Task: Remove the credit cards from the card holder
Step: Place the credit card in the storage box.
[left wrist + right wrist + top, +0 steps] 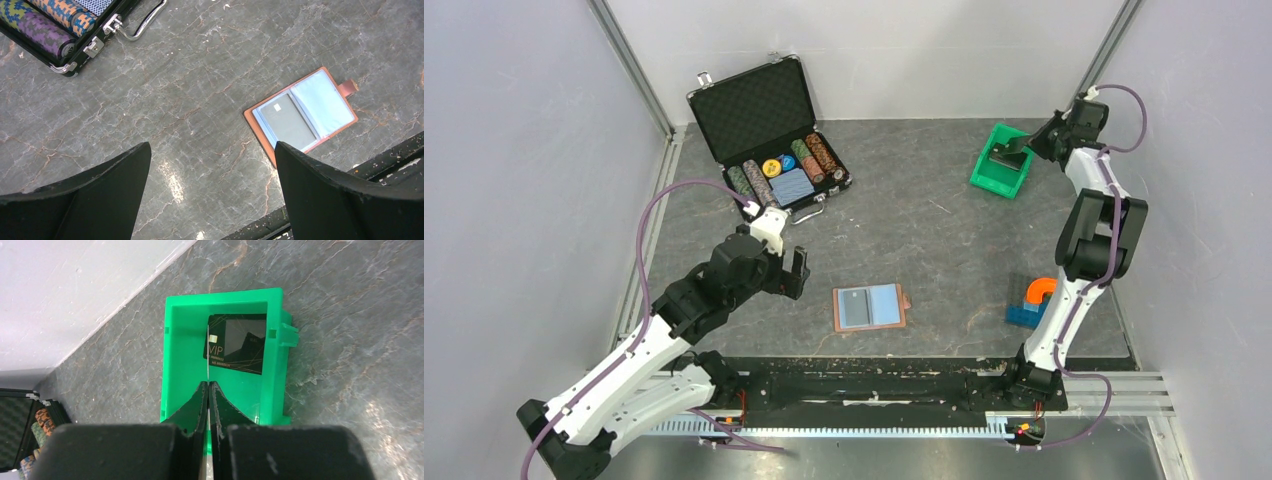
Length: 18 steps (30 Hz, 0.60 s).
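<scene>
The right gripper (207, 390) pinches 1 thin card (207, 352) edge-on over a green plastic bin (175, 365) holding 1 glossy dark card (240, 347). The left gripper (212, 147) gapes above the marbled table (200, 75), where the flat brown card holder (325, 100) lies open, 1 grey card (290, 122) sleeved.

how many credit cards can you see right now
3: one credit card in the card holder, a VIP card lying in the green bin, and an edge-on card pinched by the right gripper. More may hide in the holder.

My left arm bent low, left gripper (212, 147) spread wide. Right arm extended far, right gripper (208, 385) pinching credit card (207, 347).
</scene>
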Each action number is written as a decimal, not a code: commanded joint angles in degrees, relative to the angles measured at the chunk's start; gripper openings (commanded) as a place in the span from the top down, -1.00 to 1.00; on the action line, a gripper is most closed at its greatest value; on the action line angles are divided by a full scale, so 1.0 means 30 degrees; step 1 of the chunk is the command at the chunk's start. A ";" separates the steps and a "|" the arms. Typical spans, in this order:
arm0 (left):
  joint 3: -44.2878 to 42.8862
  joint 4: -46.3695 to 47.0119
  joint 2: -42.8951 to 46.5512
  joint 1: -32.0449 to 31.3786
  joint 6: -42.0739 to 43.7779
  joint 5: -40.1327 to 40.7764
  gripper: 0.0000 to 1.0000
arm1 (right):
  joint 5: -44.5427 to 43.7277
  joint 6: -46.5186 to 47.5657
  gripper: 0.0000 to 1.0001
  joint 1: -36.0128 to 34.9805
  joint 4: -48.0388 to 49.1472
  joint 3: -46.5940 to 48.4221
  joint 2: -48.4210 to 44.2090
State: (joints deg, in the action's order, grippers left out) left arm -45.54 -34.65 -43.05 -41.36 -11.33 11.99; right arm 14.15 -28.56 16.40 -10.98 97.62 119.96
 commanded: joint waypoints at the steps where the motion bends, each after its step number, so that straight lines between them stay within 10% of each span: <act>1: 0.0083 0.0418 0.0191 0.0076 0.1023 0.0474 -1.00 | 0.1104 -0.1076 1.00 0.0055 0.1797 0.1167 0.0878; 18: -0.0055 0.0536 -0.0481 0.0073 0.1082 0.0384 -1.00 | 0.1117 -0.1742 1.00 0.0072 0.2075 0.3699 0.4008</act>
State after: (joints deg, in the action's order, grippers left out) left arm -45.54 -34.61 -44.21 -41.36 -11.05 11.97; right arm 17.15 -32.99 16.36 -7.31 105.84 130.80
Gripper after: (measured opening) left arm 0.996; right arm 0.006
